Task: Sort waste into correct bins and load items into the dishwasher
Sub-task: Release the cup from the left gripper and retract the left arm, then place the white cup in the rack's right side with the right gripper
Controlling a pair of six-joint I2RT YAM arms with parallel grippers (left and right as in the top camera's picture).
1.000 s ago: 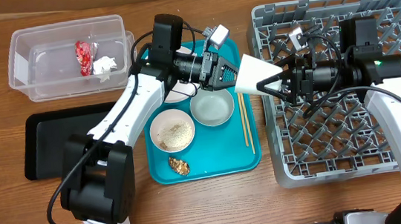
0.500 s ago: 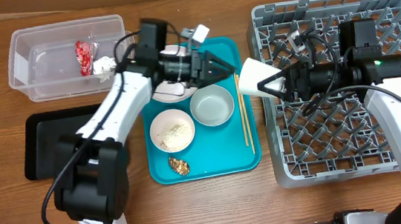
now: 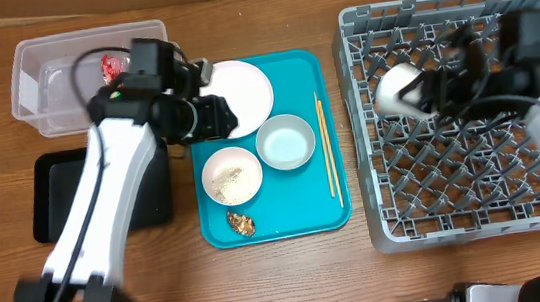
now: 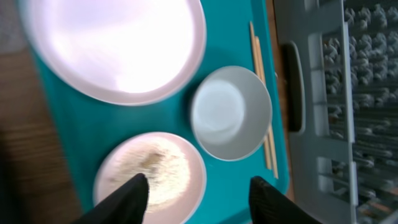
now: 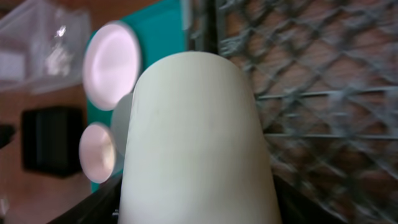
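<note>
White cup (image 3: 397,92) clamped in right gripper (image 3: 421,95) over grey dish rack (image 3: 474,180); left gripper (image 4: 198,191) spread, empty (above teal tray (image 4: 62,134)).

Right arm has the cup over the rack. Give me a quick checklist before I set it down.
1. cup gripped in the right jaws: ok.
2. cup above the dish rack, not the table: ok.
3. Pegs under the cup free: cannot tell, the cup hides them.
4. left jaws open and empty: ok.
5. left jaws away from the dish rack, above the teal tray: ok.
</note>
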